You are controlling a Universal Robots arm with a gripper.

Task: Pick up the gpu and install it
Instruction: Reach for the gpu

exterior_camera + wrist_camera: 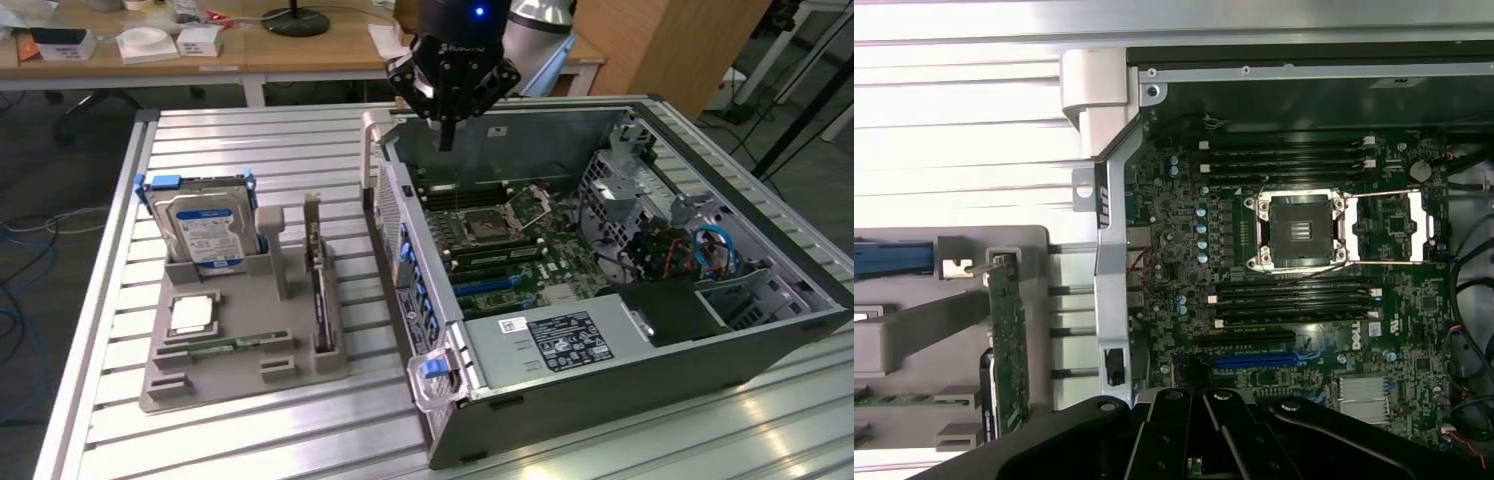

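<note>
gpu dark green | hard drive silver, blue-white | claw black

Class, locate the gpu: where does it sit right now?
In the exterior view the gpu stands on edge in the grey holder, left of the open case, with the hard drive on its left.

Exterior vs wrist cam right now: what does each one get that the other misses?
Exterior adds: the fingers, shut and empty, hanging above the open computer case; the power supply; the blue cables; the desk behind.
Wrist adds: the green face of the graphics card, seen from straight above.
Both: the graphics card standing on edge in the grey holder, and the motherboard with its processor socket.
</note>
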